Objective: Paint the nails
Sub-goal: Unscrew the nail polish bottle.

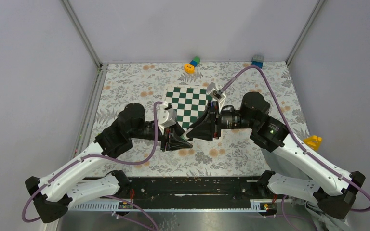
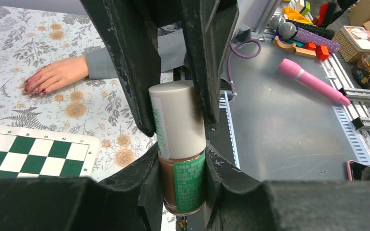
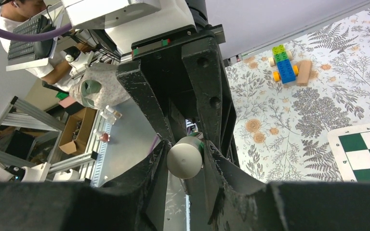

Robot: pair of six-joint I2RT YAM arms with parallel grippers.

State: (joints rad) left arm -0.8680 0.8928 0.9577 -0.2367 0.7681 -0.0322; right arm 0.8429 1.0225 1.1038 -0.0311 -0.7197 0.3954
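A nail polish bottle (image 2: 183, 180) of brown polish, with a green label and a cream cap (image 2: 176, 113), is held in the air between both arms. My left gripper (image 2: 180, 158) is shut on the glass body. My right gripper (image 3: 185, 149) is shut on the cap (image 3: 185, 157), and its fingers (image 2: 131, 67) come down from above in the left wrist view. The two grippers meet just in front of the chessboard (image 1: 189, 103). A light-skinned hand (image 2: 58, 74) in a grey sleeve lies flat on the floral cloth, its reddish-pink nails (image 2: 31, 87) pointing left. The top view does not show the hand.
Coloured toy blocks (image 1: 191, 64) and a blue block (image 1: 257, 60) sit at the far edge, and a yellow object (image 1: 313, 141) at the right. A pink rod-shaped object (image 2: 313, 81) lies on the metal bench beyond the table's edge. Grey walls enclose the table.
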